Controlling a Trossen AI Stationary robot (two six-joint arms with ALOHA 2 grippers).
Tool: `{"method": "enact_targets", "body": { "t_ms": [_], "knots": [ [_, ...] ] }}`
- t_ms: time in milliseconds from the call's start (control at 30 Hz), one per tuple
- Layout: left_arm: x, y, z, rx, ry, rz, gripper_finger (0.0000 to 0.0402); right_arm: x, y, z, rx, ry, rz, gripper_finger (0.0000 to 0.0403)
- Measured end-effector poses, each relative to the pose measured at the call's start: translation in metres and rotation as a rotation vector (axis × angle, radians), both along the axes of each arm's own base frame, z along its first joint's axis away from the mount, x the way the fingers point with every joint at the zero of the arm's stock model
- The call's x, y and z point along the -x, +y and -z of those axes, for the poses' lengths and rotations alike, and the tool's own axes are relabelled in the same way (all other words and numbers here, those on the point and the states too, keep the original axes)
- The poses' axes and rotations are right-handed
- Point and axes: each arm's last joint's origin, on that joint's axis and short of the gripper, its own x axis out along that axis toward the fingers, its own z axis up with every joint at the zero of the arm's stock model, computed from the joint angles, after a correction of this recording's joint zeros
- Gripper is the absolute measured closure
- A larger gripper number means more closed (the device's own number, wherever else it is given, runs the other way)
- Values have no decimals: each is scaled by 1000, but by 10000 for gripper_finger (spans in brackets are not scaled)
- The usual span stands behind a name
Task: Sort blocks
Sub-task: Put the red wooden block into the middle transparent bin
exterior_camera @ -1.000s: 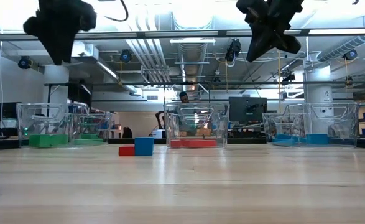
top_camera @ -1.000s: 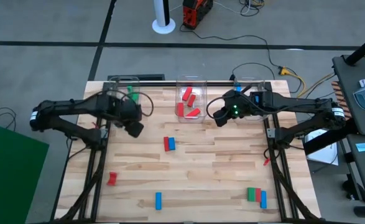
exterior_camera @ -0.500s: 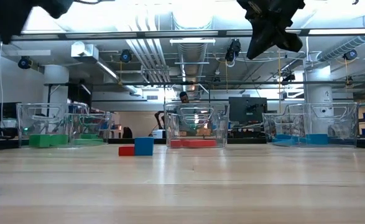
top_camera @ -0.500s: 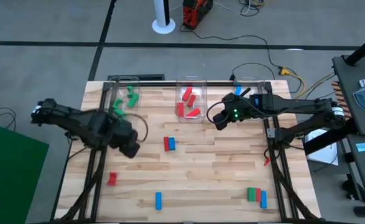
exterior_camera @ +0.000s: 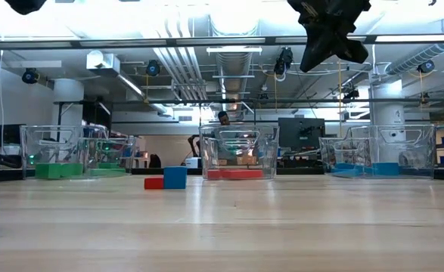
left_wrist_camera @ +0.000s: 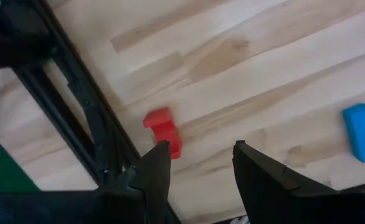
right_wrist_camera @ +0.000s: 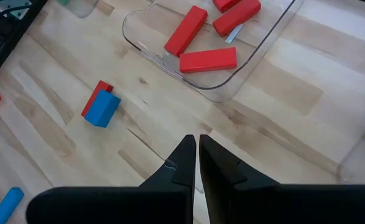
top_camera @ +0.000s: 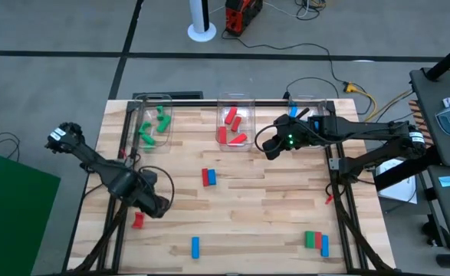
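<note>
On the near half of the worktop (top_camera: 270,207) lie the unsorted blocks: a blue block (top_camera: 195,247) at the near edge, a green, red and blue group (top_camera: 315,241) near the right corner, and a lone red block (top_camera: 138,221) by the left frame. Farther in, a red and blue pair (top_camera: 208,177) sits near the centre. Along the far edge stand three clear bins: green blocks in the left bin (top_camera: 153,123), red in the middle bin (top_camera: 235,123), blue in the right bin (exterior_camera: 377,155).

Step in hand, as judged: pick up the lone red block. The left tool (top_camera: 154,205) hovers just beside it, fingers apart and empty. In the left wrist view the block lies off the left finger (left_wrist_camera: 154,171), not in the gap. Centre the gap over the block, align the fingers across its narrow sides, then descend. Keep clear of the frame rail (left_wrist_camera: 86,115) close by.

The left arm reaches diagonally toward the near left. The right tool (top_camera: 273,143) waits above the worktop near the middle bin, fingers together and empty.
</note>
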Motion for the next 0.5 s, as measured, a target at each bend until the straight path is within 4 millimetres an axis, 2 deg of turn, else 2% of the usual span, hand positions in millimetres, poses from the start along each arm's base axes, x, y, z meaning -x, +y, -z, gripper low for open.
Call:
{"method": "enact_targets", "body": {
  "t_ms": [200, 300, 500],
  "knots": [
    [-5, -18, 30, 89, -37, -7, 251, 0, 0, 0, -2, -1, 3, 390],
    [2, -25, 45, 118, 0, -39, 251, 0, 0, 0, -2, -1, 3, 390],
    [21, -35, 54, 100, 56, -97, 251, 0, 0, 0, -2, 0, 2, 390]
  ]
}}
